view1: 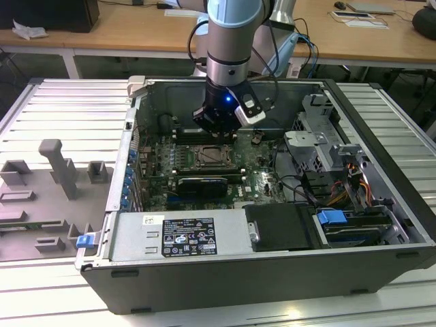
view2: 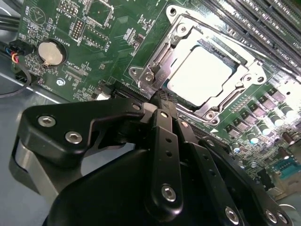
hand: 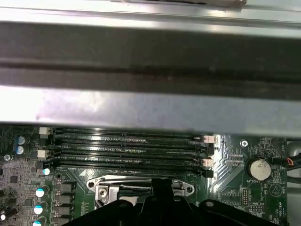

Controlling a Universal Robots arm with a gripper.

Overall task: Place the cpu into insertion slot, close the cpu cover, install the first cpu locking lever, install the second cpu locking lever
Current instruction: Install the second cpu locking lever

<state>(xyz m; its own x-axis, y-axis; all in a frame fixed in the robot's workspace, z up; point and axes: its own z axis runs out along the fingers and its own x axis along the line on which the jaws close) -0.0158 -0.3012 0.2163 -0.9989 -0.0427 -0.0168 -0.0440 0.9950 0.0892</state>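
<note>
The exterior view shows the whole open computer case [view1: 381, 225] lying on a ribbed metal table [view1: 61, 109], with the arm reaching down into it. The gripper [view1: 216, 131] hangs just above the green motherboard [view1: 160, 153], close over the far edge of the insertion slot [view1: 206, 157], which appears here as a small dark square with a metal frame. A black graphics card [view1: 202, 184] sits just on the near side of the slot. From this angle I cannot tell how the fingers stand.

The second wrist view gives the detail that the exterior view lacks. The cpu [view2: 200, 73] lies flat in the insertion slot [view2: 230, 62], its pale top glaring under the light. The cpu cover [view2: 221, 101] lies down around it, and the chip shows through its window. The gripper [view2: 162, 96] has its black fingers [view2: 164, 122] drawn together to a narrow tip with nothing between them; the tip is at the edge of the cover frame, though I cannot tell whether it touches. A coin cell [view2: 50, 52] sits on the board well apart from the slot.

The first wrist view looks the other way: the long memory slots [hand: 127, 146] run just beyond the cover's edge [hand: 141, 186], with the case wall [hand: 150, 103] behind them and the coin cell [hand: 257, 168] off to one side.
</note>
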